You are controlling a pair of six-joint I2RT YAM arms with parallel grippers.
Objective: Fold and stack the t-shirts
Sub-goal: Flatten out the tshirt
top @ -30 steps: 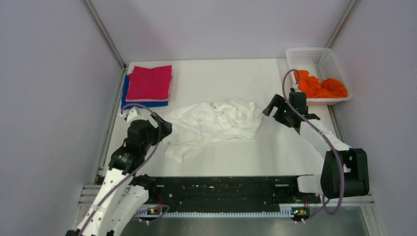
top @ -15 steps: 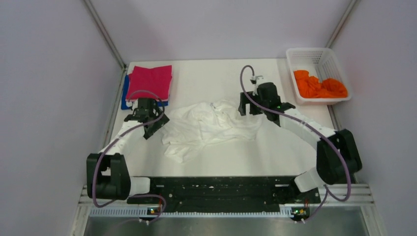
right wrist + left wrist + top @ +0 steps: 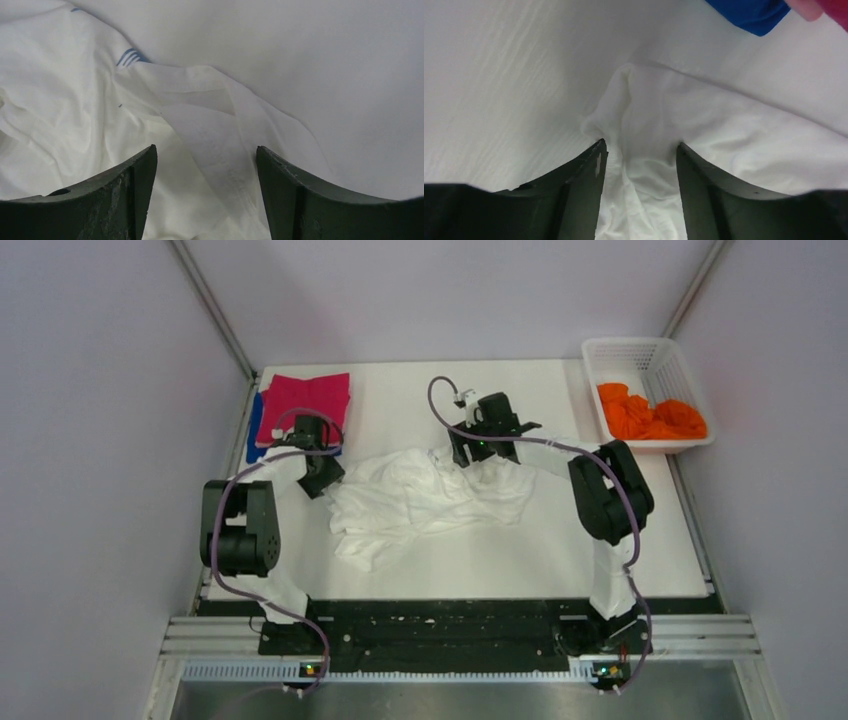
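At the middle of the table (image 3: 390, 400) the crumpled white t-shirt (image 3: 430, 498) is straddled at opposite edges by the left gripper (image 3: 639, 165) and right gripper (image 3: 205, 170), jaws parted and nothing clenched; being judged light and limp, it is best pinched at bunched hems.

A white table (image 3: 500, 560) fills the middle of the top view, evenly lit, with only soft shadows. Pale lilac-grey walls (image 3: 100, 440) close it in at the left, back and right. Slim metal posts (image 3: 212, 307) slant up from its far corners, toward the upper left and upper right. A black rail (image 3: 450, 625) on silver bars (image 3: 700, 635) crosses the bottom of the frame.
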